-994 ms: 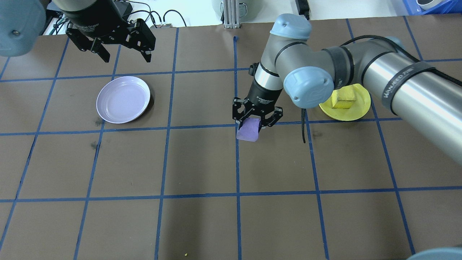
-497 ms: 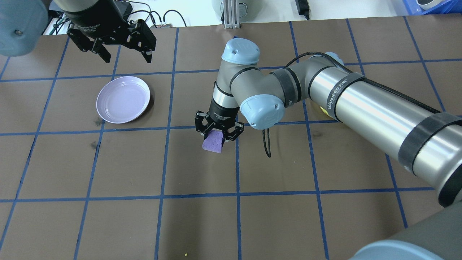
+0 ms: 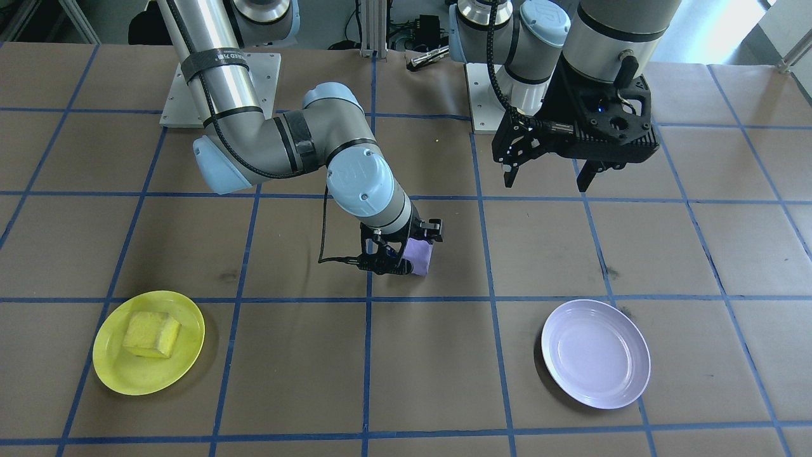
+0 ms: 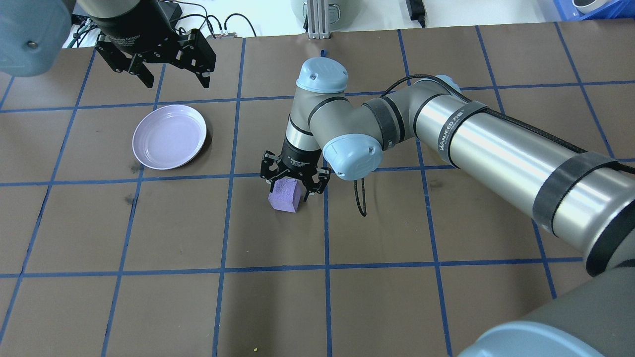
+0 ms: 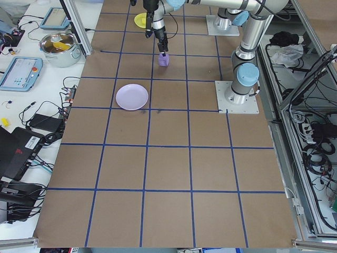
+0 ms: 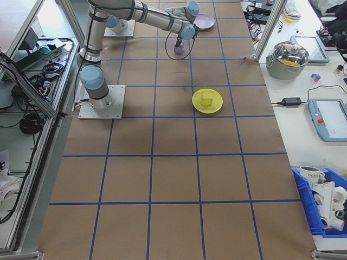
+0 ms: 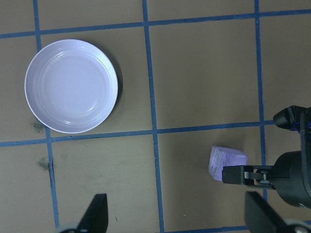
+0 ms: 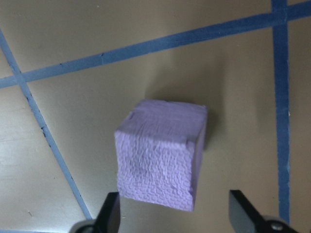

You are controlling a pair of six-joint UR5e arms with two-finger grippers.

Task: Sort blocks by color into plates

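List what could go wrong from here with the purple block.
1. The right hand is open with fingers flanking the purple block; pulling away could nudge or tip it.
2. The block is in the air just above the table, apart from the lavender plate; the open left hand might hit the right arm when reaching in.

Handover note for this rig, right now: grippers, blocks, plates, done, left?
Right gripper: open, fingers either side of the purple block, which is in the air just above the table mid-way between plates.
Left gripper: open, empty, hovering beyond the lavender plate.
Done: yellow block in the yellow plate.
Left: purple block into the lavender plate, which is empty.
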